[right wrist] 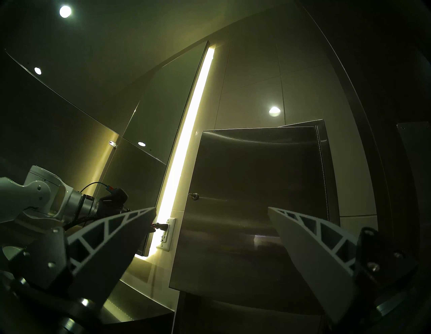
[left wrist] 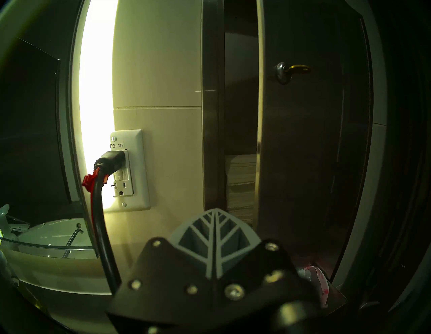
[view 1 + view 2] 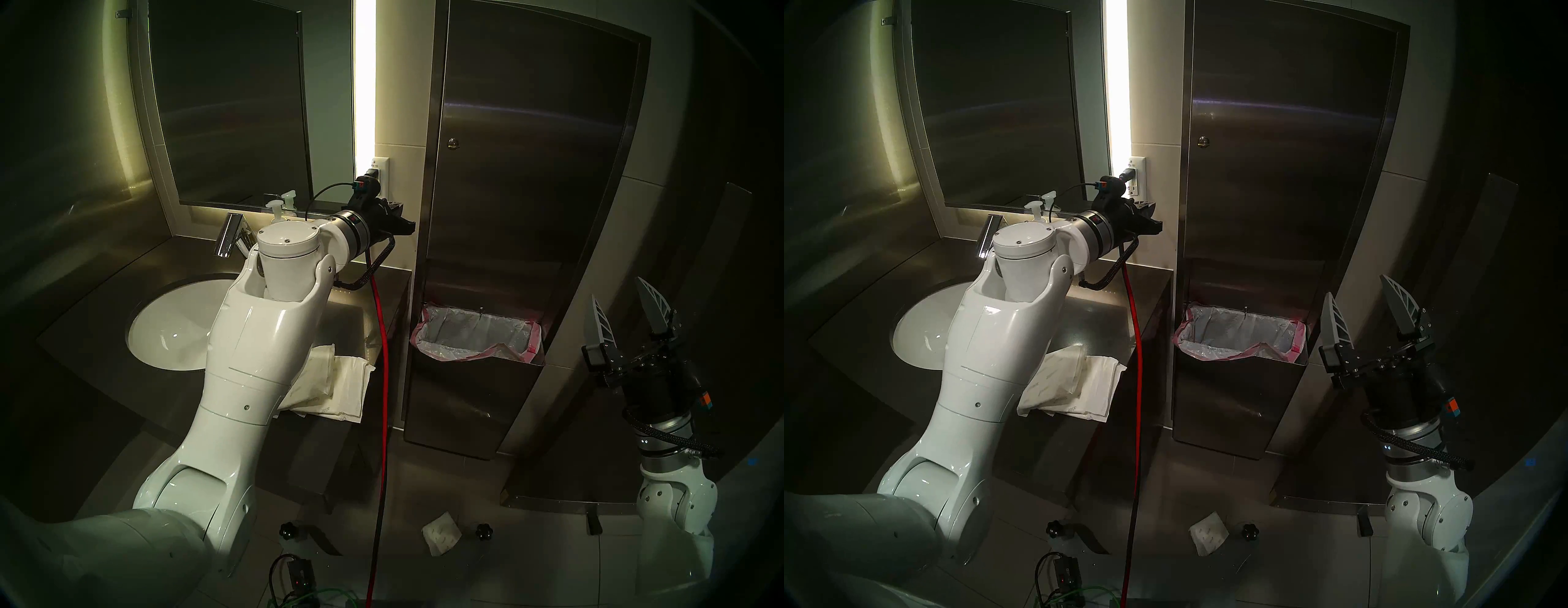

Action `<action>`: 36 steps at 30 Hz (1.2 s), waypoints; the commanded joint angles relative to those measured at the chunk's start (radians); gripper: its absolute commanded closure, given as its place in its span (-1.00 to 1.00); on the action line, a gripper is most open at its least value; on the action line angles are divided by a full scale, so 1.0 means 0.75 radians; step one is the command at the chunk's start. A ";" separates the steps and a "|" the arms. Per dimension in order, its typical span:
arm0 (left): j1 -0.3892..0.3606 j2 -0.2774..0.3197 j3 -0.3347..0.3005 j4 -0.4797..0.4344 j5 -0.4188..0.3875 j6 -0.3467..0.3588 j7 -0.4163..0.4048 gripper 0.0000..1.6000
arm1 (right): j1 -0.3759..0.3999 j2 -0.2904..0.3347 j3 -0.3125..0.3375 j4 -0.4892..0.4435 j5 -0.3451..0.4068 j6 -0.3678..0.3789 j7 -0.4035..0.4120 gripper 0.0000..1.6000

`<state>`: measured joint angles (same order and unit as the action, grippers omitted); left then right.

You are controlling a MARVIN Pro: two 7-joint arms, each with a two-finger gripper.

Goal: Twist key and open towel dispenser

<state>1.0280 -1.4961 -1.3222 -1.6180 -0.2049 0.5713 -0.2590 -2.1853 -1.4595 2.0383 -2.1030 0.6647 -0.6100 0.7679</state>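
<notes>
**A:** How far along is it, from where you stand?

**B:** The twisting part looks done. The door (image 2: pixel 303 163) of the towel dispenser (image 3: pixel 530 170) stands ajar. From the left wrist's side, a dark gap shows along its left edge, with a stack of towels (image 2: pixel 240 182) visible inside.

**A:** And the key?

**B:** The key (image 2: pixel 299 68) sits in the round lock (image 2: pixel 282 72), high on the left of the door, its head pointing sideways. Nothing is touching it. How far it has been turned I can't read in this dim light.

**A:** Where are the arms?

**B:** The left gripper (image 2: pixel 215 211) hangs near the door's left edge, below the lock and just right of the wall outlet (image 2: pixel 130 170). Its fingers are pressed together with nothing between them. The right gripper (image 3: pixel 617 293) is low and well to the right of the cabinet, beside the bin (image 3: pixel 418 335). Its fingers are spread wide and empty, pointing up at the door.

**A:** So what is left?

**B:** In my judgement, only the swing. The door is cracked, not open. From the head it looks almost flush with the frame. Something has to catch the free left edge and pull it outward, and the left gripper is the better placed for that.
</notes>
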 commanded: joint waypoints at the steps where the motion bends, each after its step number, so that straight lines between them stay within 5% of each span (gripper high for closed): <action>1: -0.140 -0.099 0.012 0.085 0.030 -0.048 -0.033 1.00 | 0.007 0.001 0.001 -0.010 0.009 -0.004 0.002 -1.00; 22: -0.376 -0.198 0.014 0.464 0.134 -0.134 -0.179 1.00 | 0.013 -0.004 0.007 -0.004 0.025 -0.002 0.028 -1.00; 36: -0.538 -0.215 0.012 0.721 0.110 -0.226 -0.324 1.00 | 0.015 -0.006 0.009 -0.004 0.029 -0.002 0.032 -1.00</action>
<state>0.7308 -1.6279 -1.3335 -1.1234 -0.1021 0.4435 -0.4329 -2.1770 -1.4608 2.0460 -2.0992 0.6858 -0.6102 0.7961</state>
